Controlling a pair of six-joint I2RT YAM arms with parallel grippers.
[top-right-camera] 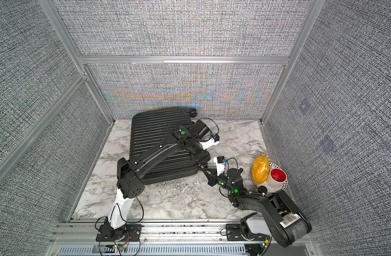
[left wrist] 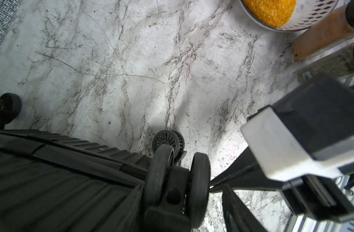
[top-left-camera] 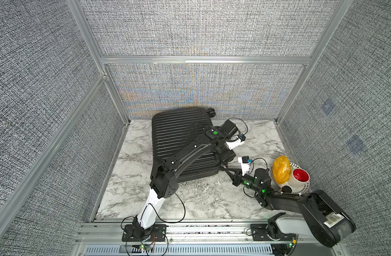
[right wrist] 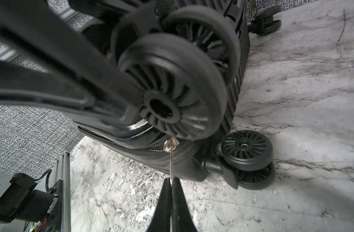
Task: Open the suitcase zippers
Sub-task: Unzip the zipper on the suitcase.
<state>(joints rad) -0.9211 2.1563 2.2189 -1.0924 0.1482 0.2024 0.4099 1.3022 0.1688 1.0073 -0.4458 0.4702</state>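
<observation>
Two arms meet at the suitcase point(top-left-camera: 179, 137) (lying flat, mid-frame on the tabletop point(top-left-camera: 212, 199)). The right end effector point(right wrist: 172, 181) pinches a zipper pull point(right wrist: 171, 160). The left end effector point(top-left-camera: 227, 156) straddles a wheel point(left wrist: 178, 176), though its grip is unclear. The zipper track point(right wrist: 148, 150) looks shut, so nearly all the unzipping seems left to do.

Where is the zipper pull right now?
In the right wrist view, the zipper pull sits at the suitcase corner beside the wheels, its end pinched in the right gripper.
</observation>
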